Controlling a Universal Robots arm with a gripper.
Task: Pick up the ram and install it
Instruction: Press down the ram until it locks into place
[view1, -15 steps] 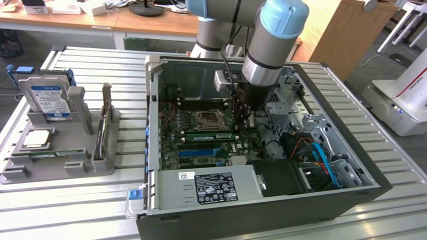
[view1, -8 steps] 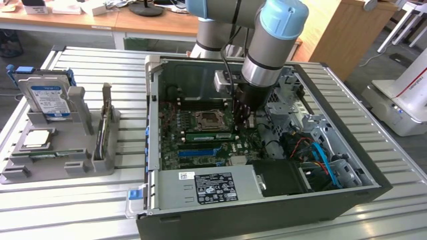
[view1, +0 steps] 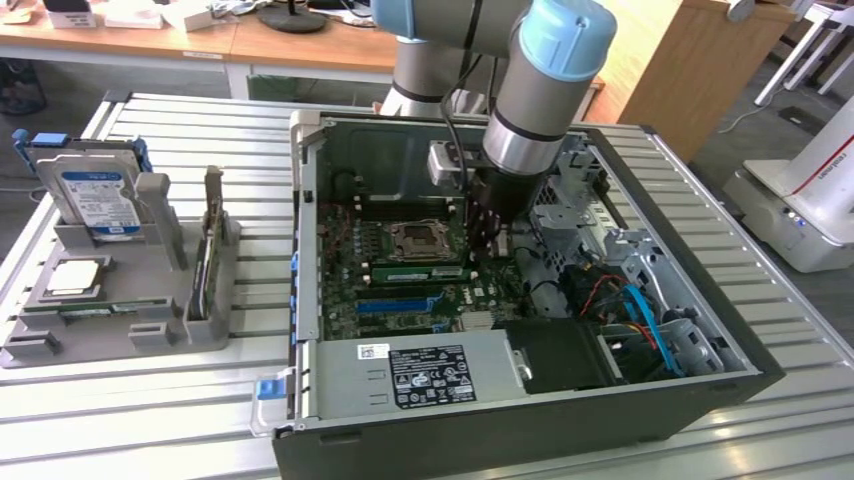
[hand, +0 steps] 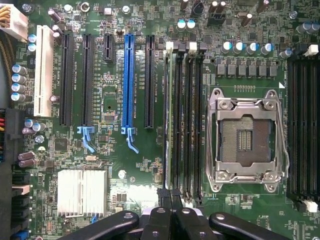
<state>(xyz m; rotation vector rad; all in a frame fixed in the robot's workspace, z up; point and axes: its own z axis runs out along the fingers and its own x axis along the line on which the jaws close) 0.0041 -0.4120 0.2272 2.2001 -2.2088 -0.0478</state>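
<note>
The claw (hand: 170, 205), fingers together, hangs over the motherboard (hand: 115, 165) inside the computer case (view1: 441, 420). The ram (hand: 170, 115) stands in the memory slot beside the processor socket (hand: 245, 137), at its nine o'clock.

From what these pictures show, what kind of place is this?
Probably a robotics lab or a test workshop. An open computer case lies on a slatted metal table, a grey holder beside it keeps spare computer parts, and wooden desks stand behind.
</note>
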